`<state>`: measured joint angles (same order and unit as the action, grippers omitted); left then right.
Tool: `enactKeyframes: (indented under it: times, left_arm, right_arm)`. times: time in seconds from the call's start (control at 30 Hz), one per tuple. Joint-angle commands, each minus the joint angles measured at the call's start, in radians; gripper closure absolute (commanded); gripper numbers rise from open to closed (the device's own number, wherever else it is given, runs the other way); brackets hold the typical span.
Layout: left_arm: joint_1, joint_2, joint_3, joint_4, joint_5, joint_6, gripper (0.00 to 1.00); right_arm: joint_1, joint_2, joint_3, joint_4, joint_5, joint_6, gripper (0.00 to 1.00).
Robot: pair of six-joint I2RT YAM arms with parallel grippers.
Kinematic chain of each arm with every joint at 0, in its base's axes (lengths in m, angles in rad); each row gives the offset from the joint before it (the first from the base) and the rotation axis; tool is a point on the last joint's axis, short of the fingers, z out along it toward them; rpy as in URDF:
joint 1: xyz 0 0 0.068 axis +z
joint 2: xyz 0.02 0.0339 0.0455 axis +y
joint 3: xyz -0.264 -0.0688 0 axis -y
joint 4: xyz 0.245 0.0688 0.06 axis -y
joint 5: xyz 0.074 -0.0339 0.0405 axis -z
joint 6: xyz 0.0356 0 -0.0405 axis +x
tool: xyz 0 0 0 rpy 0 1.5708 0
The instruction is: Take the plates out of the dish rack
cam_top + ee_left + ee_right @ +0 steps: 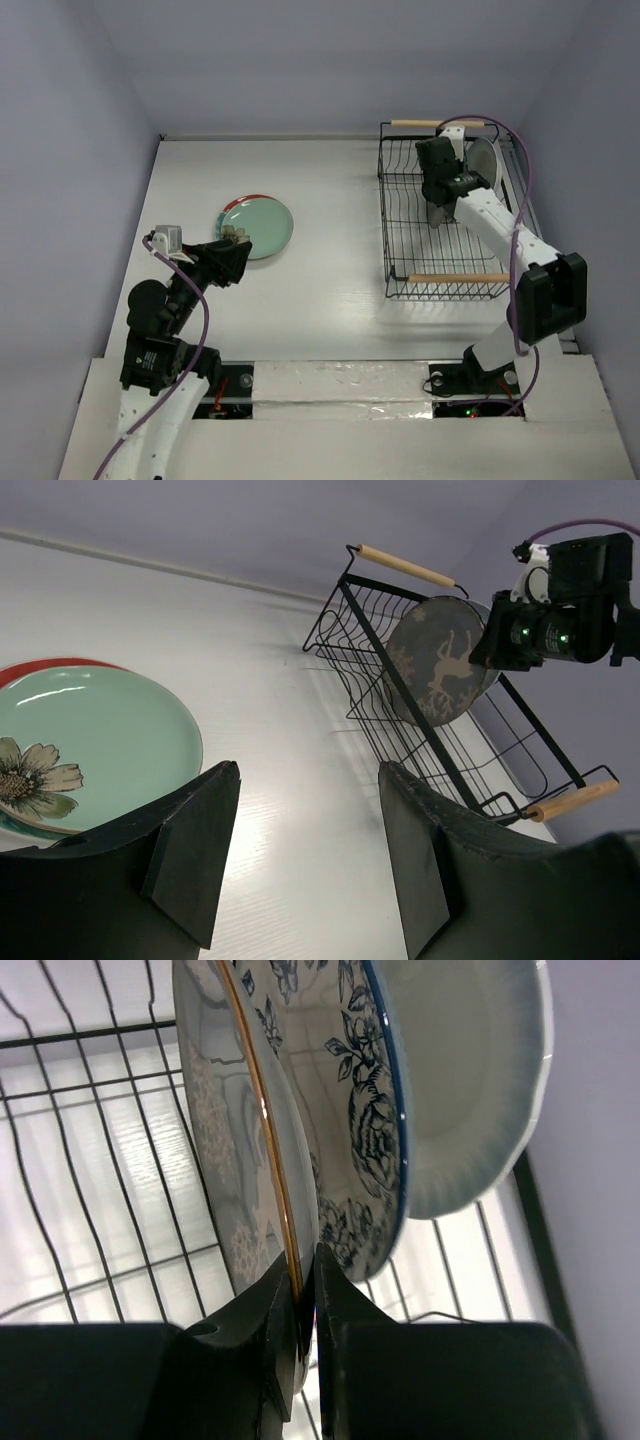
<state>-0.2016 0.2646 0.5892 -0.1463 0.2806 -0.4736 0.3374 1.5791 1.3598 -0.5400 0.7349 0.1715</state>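
Observation:
The teal plate with a pale flower lies flat on the table at the left; it also shows in the left wrist view. My left gripper hovers at its near-left edge, open and empty. The black wire dish rack stands at the right, also in the left wrist view. My right gripper is inside the rack, shut on the rim of the upright grey-brown plate. Behind it stand the white plate with blue ornament and the plain white plate.
The rack has wooden handles at its far end and near end. Purple walls close the table at back and sides. The right arm's cable loops over the rack's right side.

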Motion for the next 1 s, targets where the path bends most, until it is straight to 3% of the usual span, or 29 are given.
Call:
enactKeyframes:
  times: [0.0, 0.13, 0.23, 0.37, 0.43, 0.6, 0.7, 0.83, 0.97]
  left_arm:
    - [-0.004, 0.004, -0.002, 0.057, 0.008, 0.003, 0.45]
    - [-0.004, 0.005, 0.000, 0.059, 0.008, 0.001, 0.45]
    - [-0.004, 0.007, -0.002, 0.059, 0.011, 0.001, 0.45]
    - [-0.004, 0.008, 0.000, 0.057, 0.011, 0.001, 0.45]
    - [-0.004, 0.008, 0.000, 0.059, 0.008, 0.001, 0.46]
    - [-0.004, 0.010, 0.000, 0.059, 0.008, 0.003, 0.46]
    - [-0.004, 0.009, -0.002, 0.057, 0.008, 0.001, 0.46]
    - [-0.004, 0.005, 0.000, 0.054, 0.003, 0.001, 0.46]
    - [-0.004, 0.002, 0.003, 0.048, -0.009, 0.001, 0.46]
  right_arm:
    - [0.037, -0.113, 0.105, 0.040, 0.133, -0.040, 1.00]
    - [0.060, -0.198, 0.121, 0.043, 0.124, -0.024, 1.00]
    - [0.071, -0.296, 0.124, 0.075, 0.019, 0.003, 1.00]
    - [0.095, -0.431, 0.104, 0.156, -0.190, 0.089, 1.00]
    - [0.129, -0.468, 0.059, 0.202, -0.219, 0.120, 1.00]
    - [0.149, -0.515, -0.056, 0.431, -0.504, 0.307, 1.00]
    - [0.190, -0.460, -0.120, 0.607, -0.687, 0.417, 1.00]
    - [0.307, -0.289, -0.077, 0.672, -0.683, 0.454, 1.00]
    - [0.344, -0.087, -0.050, 0.836, -0.804, 0.592, 1.00]
